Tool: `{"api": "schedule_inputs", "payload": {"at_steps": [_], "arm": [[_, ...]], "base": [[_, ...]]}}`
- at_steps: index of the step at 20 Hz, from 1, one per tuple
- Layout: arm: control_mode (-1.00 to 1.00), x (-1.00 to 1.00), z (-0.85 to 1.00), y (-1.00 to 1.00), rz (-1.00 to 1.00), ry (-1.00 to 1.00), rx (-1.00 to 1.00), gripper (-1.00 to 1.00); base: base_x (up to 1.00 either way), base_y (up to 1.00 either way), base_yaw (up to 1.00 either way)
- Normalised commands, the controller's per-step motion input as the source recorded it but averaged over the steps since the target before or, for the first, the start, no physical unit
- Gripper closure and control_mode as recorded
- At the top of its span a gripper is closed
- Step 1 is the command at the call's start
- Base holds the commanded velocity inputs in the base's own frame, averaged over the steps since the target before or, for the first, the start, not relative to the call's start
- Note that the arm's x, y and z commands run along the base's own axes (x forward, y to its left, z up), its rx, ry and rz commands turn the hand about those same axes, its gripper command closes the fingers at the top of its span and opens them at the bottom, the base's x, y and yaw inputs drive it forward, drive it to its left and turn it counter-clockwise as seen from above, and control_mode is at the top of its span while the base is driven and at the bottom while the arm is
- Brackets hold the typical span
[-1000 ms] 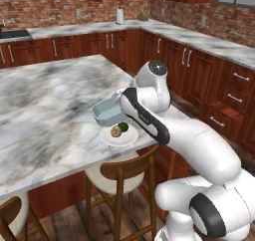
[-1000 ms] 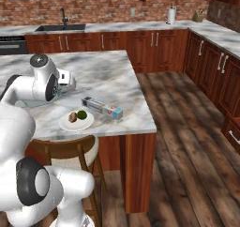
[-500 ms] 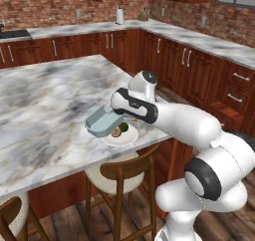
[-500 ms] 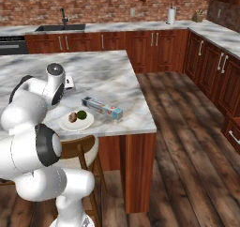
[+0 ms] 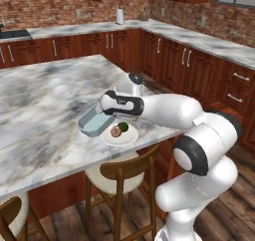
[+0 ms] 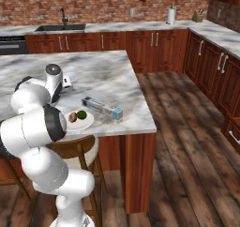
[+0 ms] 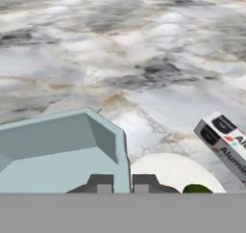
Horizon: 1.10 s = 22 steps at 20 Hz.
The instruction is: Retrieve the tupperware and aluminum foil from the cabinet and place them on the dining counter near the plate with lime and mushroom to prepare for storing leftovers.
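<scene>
The pale blue rectangular plastic tupperware sits clamped by its rim in the hand, low over the marble table. The white round plate lies just ahead-right; the foil box farther right. Lower level, release clear of the plate.

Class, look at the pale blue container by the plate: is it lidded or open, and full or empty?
Open and empty: the container has no lid, and the hand view shows its bare floor and inner walls. It sits beside the plate.
</scene>
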Motion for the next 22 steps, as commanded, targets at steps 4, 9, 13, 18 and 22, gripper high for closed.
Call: {"api": "schedule_inputs", "payload": {"at_steps": [4,9,13,18,22], "arm": [[-1.00,0.44,-0.41,0.22,0.00,0.00,0.00,1.00],[-1.00,0.40,-0.56,0.25,0.05,-0.01,0.00,1.00],[-1.00,0.27,-0.61,0.11,0.11,-0.02,0.00,1.00],[-1.00,0.31,-0.58,0.00,0.11,-0.02,0.00,1.00],[-1.00,0.54,-0.36,0.00,0.08,-0.04,0.00,1.00]], "base": [[0.00,0.00,0.00],[0.00,0.00,0.00],[0.00,0.00,0.00],[0.00,0.00,0.00],[0.00,0.00,0.00]]}}
